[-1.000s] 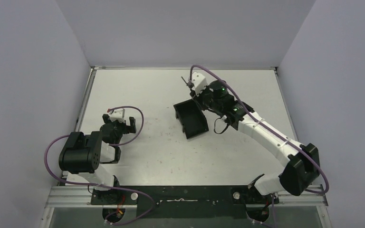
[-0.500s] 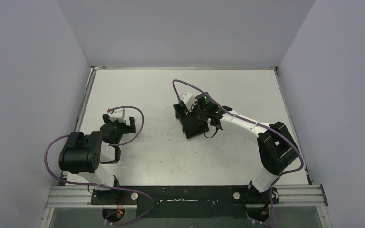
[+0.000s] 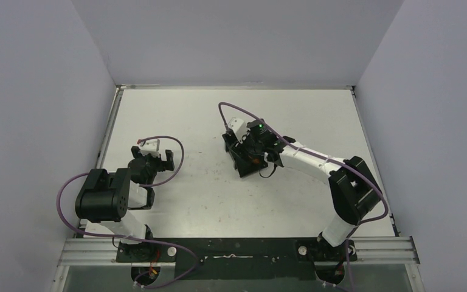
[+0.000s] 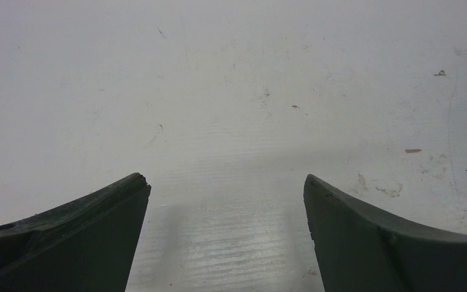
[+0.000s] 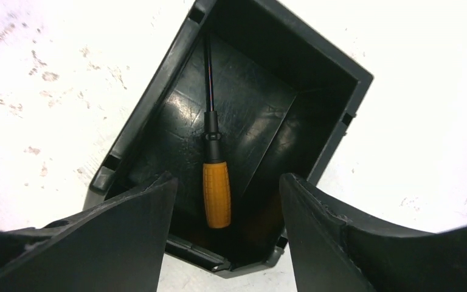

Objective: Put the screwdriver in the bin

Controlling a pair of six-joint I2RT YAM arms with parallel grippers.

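Observation:
The screwdriver (image 5: 216, 193), with an orange handle and a thin black shaft, lies on the floor of the black bin (image 5: 158, 97); its shaft points to the far corner. In the top view the bin (image 3: 244, 166) sits mid-table, with a spot of the orange handle (image 3: 253, 161) showing. My right gripper (image 5: 228, 225) hangs just above the bin's near end, open and empty, its jaws apart either side of the handle. It also shows in the top view (image 3: 249, 145). My left gripper (image 4: 226, 213) is open and empty over bare table, also seen in the top view (image 3: 151, 159).
The white table (image 3: 188, 115) is walled by grey panels at the back and both sides. A black rail (image 3: 237, 249) with the arm bases runs along the near edge. Purple cables loop off both arms.
My right arm swung from the far side of the bin down over it. The screwdriver has left the jaws and now lies in the bin. The left arm has not moved.

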